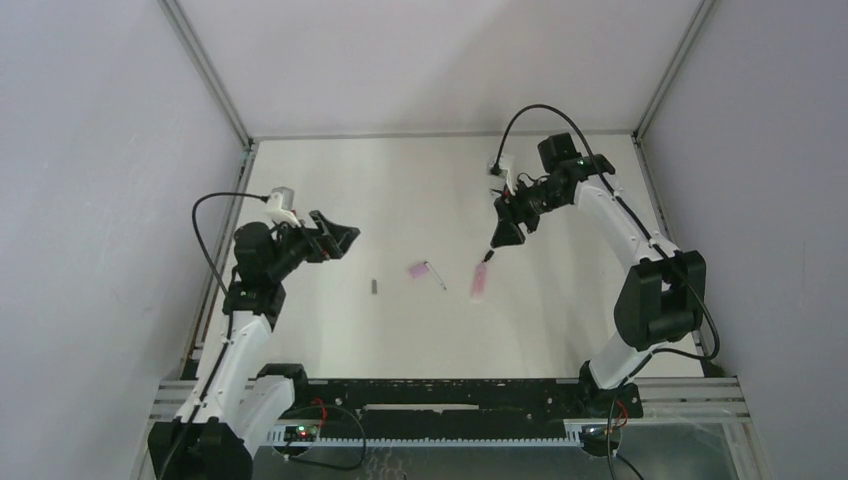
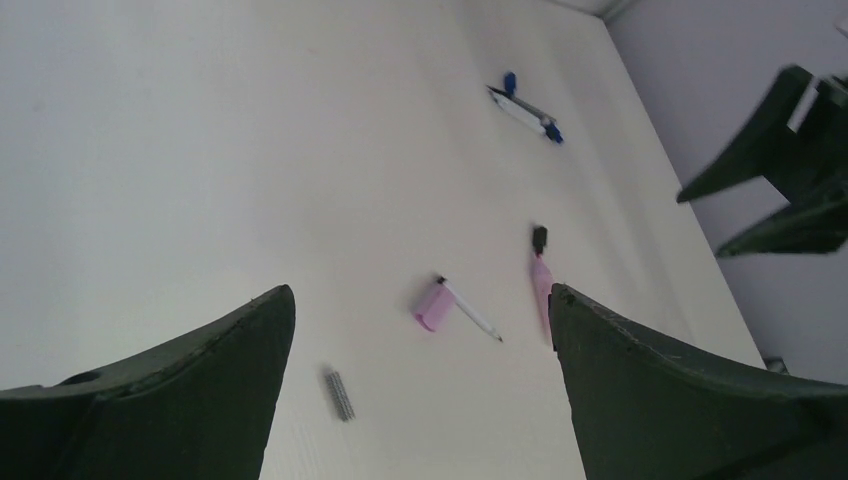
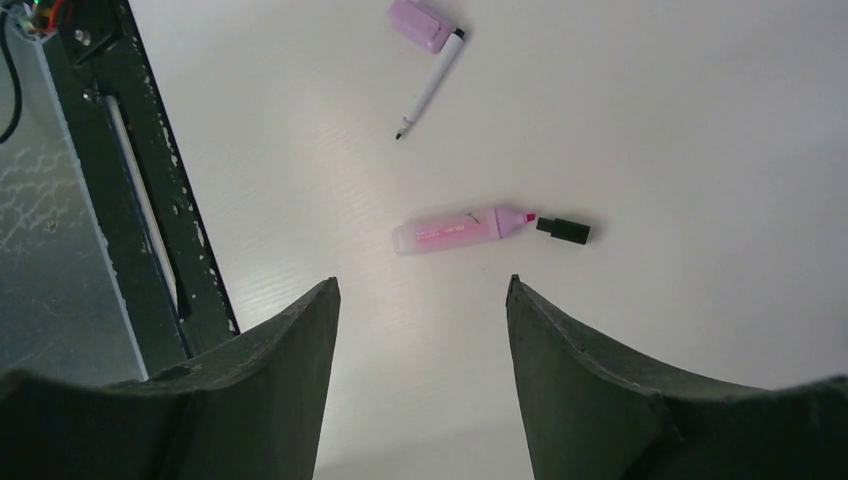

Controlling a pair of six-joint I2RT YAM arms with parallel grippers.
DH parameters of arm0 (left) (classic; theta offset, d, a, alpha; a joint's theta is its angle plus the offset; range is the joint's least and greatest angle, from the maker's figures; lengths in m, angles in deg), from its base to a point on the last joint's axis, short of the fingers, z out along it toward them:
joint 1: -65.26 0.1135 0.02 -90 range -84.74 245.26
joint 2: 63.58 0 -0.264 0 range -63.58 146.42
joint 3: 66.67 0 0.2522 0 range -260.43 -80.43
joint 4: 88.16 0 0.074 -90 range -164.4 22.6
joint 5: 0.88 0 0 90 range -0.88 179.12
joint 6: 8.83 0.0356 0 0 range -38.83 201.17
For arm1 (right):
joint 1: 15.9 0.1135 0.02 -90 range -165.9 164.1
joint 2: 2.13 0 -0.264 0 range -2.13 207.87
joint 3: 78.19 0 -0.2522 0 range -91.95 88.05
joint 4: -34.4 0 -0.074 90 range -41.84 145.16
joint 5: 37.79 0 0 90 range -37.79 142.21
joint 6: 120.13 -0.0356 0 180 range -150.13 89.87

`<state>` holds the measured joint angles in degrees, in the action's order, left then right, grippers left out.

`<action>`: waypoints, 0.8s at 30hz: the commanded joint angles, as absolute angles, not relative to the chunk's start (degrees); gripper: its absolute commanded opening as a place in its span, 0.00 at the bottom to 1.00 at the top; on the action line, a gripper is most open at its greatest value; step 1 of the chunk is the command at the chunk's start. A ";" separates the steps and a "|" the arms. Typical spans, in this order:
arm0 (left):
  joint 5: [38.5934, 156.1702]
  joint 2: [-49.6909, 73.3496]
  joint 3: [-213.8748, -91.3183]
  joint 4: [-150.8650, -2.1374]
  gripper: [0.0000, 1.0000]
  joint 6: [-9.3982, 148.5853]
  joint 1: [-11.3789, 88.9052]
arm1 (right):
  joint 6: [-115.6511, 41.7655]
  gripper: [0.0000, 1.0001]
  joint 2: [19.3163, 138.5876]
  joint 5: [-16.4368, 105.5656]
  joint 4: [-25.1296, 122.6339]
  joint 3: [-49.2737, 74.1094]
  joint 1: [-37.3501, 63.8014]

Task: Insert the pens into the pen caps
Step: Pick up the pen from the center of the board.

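the white table surface [image 1: 420, 180] carries everything, all of it lying loose and flat. the left gripper [image 1: 335, 238] hangs over the left side with its dark fingers spread wide and nothing between them. the right gripper [image 1: 503, 235] hovers above the middle, a little toward the right edge, its fingers also parted and empty.

the thick pink plastic marker [image 3: 455, 230] lies just below the right gripper, about midway between the far and near edges, with its chisel tip bare. it looks light, stiff and smooth. a hold across the mid-barrel, well back from the tip, should keep it from pivoting.

the blue-and-white stick pen [image 2: 525, 108] lies further off toward the far right corner. it is thin and round, and likely to roll if nudged.

the thin white stick pen [image 3: 430, 85] rests near the centre, one end touching or all but touching the stubby pink plastic cap [image 3: 420, 22]. the pen is so slim that fingers would have to close low, right at the surface. the cap looks hollow, light and apt to skate, so it is best taken by its sides with the mouth left free.

the short black plastic piece [image 3: 563, 230], apparently a cap, sits just off the marker's tip, barely apart from it. the small grey ribbed cap [image 2: 339, 393] lies left of centre, and its ridges should give some grip. the small blue cap [image 2: 510, 82] lies just beside the blue-and-white pen.
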<state>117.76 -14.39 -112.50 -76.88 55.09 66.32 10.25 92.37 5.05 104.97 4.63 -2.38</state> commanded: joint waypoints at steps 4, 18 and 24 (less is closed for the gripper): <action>114.96 -21.61 -111.35 -73.13 0.99 54.65 61.99 | 5.59 0.67 89.74 8.50 102.78 7.11 2.39; 106.90 -36.08 -99.99 -71.50 0.95 32.49 56.75 | -18.31 0.50 89.82 11.26 89.02 16.42 5.44; 106.22 -35.20 -101.33 -70.96 0.94 30.82 56.57 | -29.28 0.48 87.89 25.06 79.76 24.04 8.97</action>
<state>107.49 -36.90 -100.72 -70.41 34.28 56.95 -19.47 91.56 14.23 88.28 21.27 6.05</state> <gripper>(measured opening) 0.944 0.486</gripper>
